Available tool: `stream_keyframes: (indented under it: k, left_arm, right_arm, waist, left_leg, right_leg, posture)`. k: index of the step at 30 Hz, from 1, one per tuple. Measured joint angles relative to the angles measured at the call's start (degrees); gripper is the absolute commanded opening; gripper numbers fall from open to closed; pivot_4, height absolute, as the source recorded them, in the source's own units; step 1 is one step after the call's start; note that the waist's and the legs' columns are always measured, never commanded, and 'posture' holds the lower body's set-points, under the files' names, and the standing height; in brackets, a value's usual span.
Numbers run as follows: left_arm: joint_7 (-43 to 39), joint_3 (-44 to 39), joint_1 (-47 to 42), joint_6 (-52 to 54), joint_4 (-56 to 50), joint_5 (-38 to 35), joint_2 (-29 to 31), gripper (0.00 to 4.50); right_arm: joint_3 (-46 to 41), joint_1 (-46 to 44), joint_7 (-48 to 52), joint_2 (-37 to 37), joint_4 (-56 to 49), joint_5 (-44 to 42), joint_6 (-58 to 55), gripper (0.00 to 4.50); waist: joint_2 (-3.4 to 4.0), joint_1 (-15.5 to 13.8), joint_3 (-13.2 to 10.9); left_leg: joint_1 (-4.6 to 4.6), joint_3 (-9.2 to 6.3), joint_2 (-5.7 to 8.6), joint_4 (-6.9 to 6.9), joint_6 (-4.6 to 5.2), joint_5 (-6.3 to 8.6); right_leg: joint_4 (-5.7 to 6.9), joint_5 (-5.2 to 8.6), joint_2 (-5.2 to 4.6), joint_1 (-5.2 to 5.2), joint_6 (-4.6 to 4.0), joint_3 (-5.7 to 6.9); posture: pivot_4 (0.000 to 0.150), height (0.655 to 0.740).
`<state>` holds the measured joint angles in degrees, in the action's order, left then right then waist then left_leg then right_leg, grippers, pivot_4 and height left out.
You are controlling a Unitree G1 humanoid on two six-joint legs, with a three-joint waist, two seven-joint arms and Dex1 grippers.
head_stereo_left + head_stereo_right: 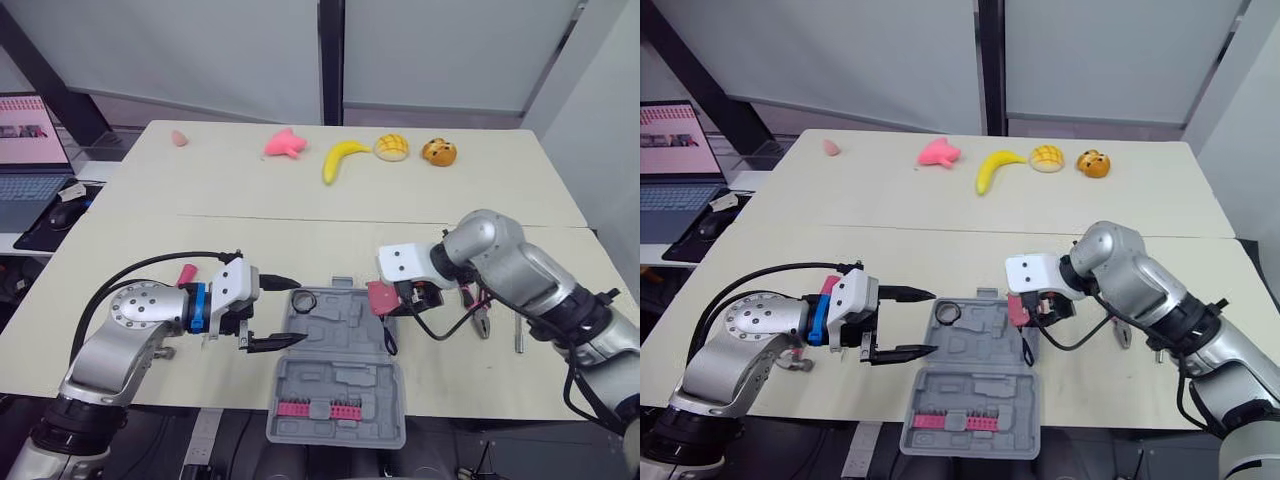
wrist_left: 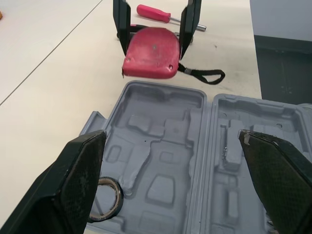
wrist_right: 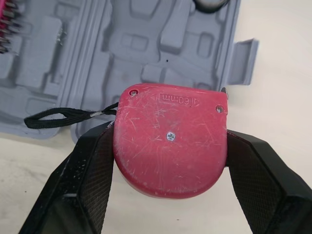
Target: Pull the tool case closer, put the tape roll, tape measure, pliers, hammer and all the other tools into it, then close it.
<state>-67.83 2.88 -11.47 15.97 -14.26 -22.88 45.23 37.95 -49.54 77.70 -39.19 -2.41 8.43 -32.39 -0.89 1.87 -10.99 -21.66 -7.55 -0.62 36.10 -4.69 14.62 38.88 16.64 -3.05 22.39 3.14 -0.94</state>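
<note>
Tape measure (image 3: 168, 139) sits pinched in right gripper (image 1: 393, 296) just off right edge of tool case (image 1: 345, 332), tape roll (image 1: 305, 300) already inside it; packing step, next move likely carries it over a recess and releases; left gripper (image 1: 283, 312) gapes wide at left edge.

We see scratched red plastic on the tape measure (image 3: 170, 141) and matt grey moulded plastic on the tool case (image 2: 165, 146).
</note>
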Motion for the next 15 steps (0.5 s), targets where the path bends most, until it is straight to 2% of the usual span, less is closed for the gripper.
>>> stream_keyframes:
  k: [15]
  left_arm:
    - [0.95,1.43,3.13,-0.29,-2.43,1.29,-0.49,4.5]
  right_arm:
    - [3.64,-0.5,-3.53,8.42,13.61,6.28,4.98,3.12]
  waist:
    - [0.01,0.69,0.0]
  left_leg:
    - [-0.15,-0.02,0.0,0.01,0.0,0.0]
  right_leg:
    - [0.1,-0.01,0.01,0.22,-0.01,0.02]
  posture:
    - [0.15,0.7369]
